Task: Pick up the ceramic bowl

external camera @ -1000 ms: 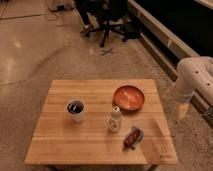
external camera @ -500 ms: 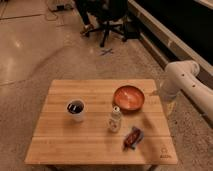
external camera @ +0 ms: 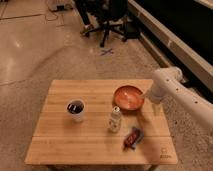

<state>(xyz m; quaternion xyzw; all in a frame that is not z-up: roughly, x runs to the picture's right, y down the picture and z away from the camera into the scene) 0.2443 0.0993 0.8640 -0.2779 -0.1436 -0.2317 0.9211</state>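
Note:
The ceramic bowl (external camera: 128,97) is wide, shallow and glossy orange-red. It sits upright on the right half of the wooden table (external camera: 65,145), near the far edge. My white arm (external camera: 172,92) reaches in from the lower right. My gripper (external camera: 151,100) hangs at the arm's end just beside the bowl's right rim, over the table's right edge. I cannot tell whether it touches the bowl.
A small white cup with a dark inside (external camera: 75,109) stands left of centre. A small white bottle (external camera: 115,120) stands in front of the bowl. A red and dark packet (external camera: 132,138) lies near the front right. An office chair (external camera: 107,17) stands behind on the floor.
My arm has swung left from beyond the table's right side, bringing the gripper next to the bowl's right rim. The items on the table have not moved.

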